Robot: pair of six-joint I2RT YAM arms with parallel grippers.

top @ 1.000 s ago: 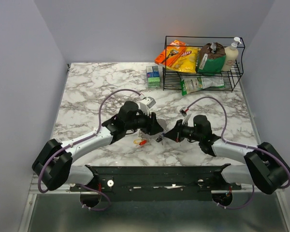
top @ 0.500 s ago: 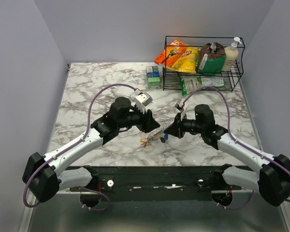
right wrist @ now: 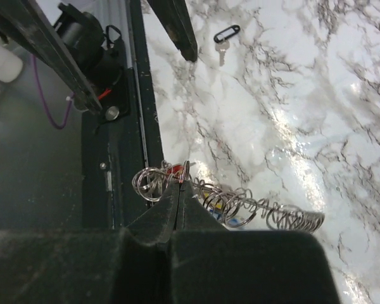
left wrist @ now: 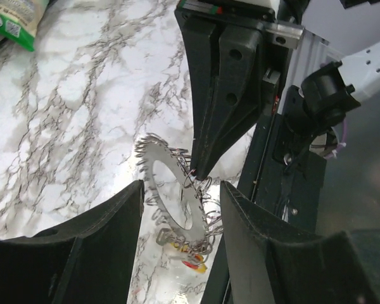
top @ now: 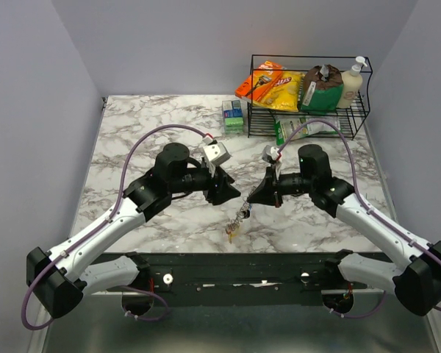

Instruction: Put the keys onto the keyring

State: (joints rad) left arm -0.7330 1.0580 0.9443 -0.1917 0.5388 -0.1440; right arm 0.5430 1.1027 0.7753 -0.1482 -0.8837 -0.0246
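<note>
Two robot arms meet over the middle of a marble worktop [top: 132, 140], close to its near edge. The right gripper [top: 251, 199] has its fingers pinched tight on the keyring [left wrist: 166, 179], a thin wire loop with small silver rings [top: 236, 223] fanned around it like saw teeth. The ring hangs from the fingertips, lifted off the marble, and the bunch trails downward toward the near edge. A key with a yellow head [left wrist: 191, 263] and a touch of red dangles at the bottom of the bunch.

The left gripper [top: 231, 195] faces the right one, tips almost meeting. Its fingers [left wrist: 101, 228] are spread wide, one on each side of the hanging ring (in the left wrist view the ring sits in the gap); they seem not to touch it, though that is hard to judge.

One more key with a dark head [right wrist: 222, 42] lies flat on the marble, apart from the bunch. A wire rack [top: 309, 121] of groceries stands at the far right corner.
</note>
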